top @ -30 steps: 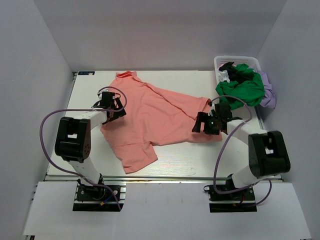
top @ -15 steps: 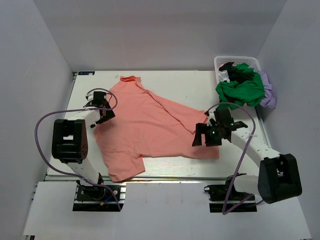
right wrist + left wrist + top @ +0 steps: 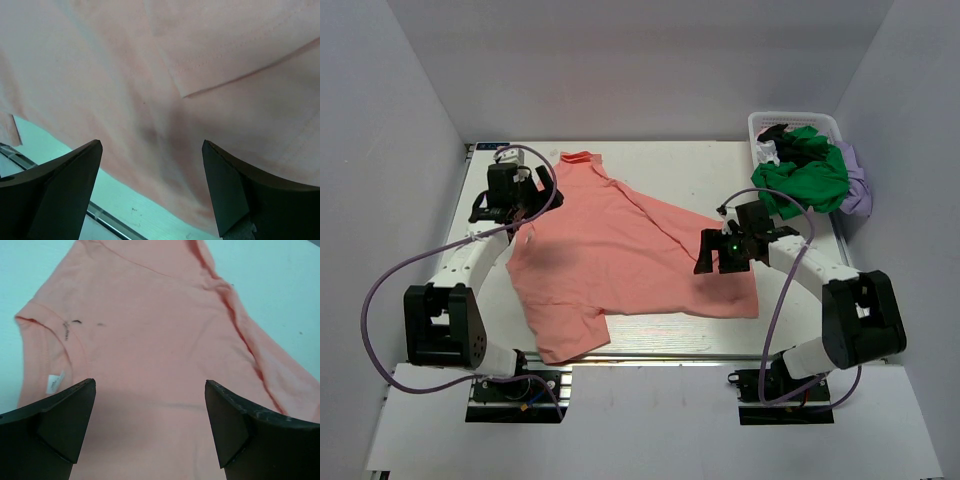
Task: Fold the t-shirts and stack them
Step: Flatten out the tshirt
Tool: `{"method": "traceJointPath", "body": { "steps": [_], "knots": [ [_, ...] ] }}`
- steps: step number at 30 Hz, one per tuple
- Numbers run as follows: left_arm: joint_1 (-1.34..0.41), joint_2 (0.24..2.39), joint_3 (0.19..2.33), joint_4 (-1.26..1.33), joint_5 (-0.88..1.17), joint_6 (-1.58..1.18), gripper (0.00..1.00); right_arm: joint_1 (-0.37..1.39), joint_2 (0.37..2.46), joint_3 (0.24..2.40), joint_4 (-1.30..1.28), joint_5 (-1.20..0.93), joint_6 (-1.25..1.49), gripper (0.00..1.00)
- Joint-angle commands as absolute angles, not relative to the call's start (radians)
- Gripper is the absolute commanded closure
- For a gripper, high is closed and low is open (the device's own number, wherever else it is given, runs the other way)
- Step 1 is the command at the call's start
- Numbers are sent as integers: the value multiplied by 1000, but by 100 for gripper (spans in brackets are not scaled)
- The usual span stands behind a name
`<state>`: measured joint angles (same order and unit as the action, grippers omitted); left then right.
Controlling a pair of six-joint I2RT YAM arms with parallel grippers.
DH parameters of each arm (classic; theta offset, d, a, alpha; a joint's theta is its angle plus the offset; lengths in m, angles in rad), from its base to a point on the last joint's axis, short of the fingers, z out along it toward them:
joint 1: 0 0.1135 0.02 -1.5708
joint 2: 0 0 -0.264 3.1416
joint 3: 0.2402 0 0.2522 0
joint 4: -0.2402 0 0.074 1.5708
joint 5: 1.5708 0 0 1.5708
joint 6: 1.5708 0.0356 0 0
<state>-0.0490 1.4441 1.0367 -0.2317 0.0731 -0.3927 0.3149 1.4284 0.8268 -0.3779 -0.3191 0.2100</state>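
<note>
The salmon-pink t-shirt [image 3: 620,250] lies spread on the table, collar at the left edge, one sleeve at the near edge, and a fold ridge runs across its right half. My left gripper [image 3: 517,205] hovers open over its left shoulder; the left wrist view shows the collar [image 3: 45,335] and a white tag [image 3: 54,382] between the open fingers [image 3: 60,425]. My right gripper [image 3: 712,258] hovers open above the shirt's right side, and the right wrist view shows a folded hem [image 3: 225,75]. The green t-shirt [image 3: 805,175], the lilac one [image 3: 860,192] and a dark one [image 3: 802,145] are piled at the back right.
A white lattice basket [image 3: 765,122] stands in the back right corner under the pile of shirts. The table's near edge and metal rail [image 3: 55,175] lie just beyond the shirt's hem. White walls enclose the table on three sides.
The pink shirt first slid toward the near edge and now lies still. My left gripper has risen and moved back. My right gripper has lifted and moved slightly back.
</note>
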Motion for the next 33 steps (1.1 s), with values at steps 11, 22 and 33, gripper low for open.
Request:
{"method": "traceJointPath", "body": {
  "steps": [11, 22, 33],
  "knots": [
    [-44, 1278, 940, -218, 143, -357, 0, 324, 1620, 894, -173, -276, 299, 26],
    [-44, 1267, 931, -236, 143, -348, 0, 324, 1683, 966, -115, -230, 382, 100],
    [-44, 1321, 904, -192, 124, -339, 0, 316, 1669, 1112, -143, -155, 417, 100]
  ]
}}
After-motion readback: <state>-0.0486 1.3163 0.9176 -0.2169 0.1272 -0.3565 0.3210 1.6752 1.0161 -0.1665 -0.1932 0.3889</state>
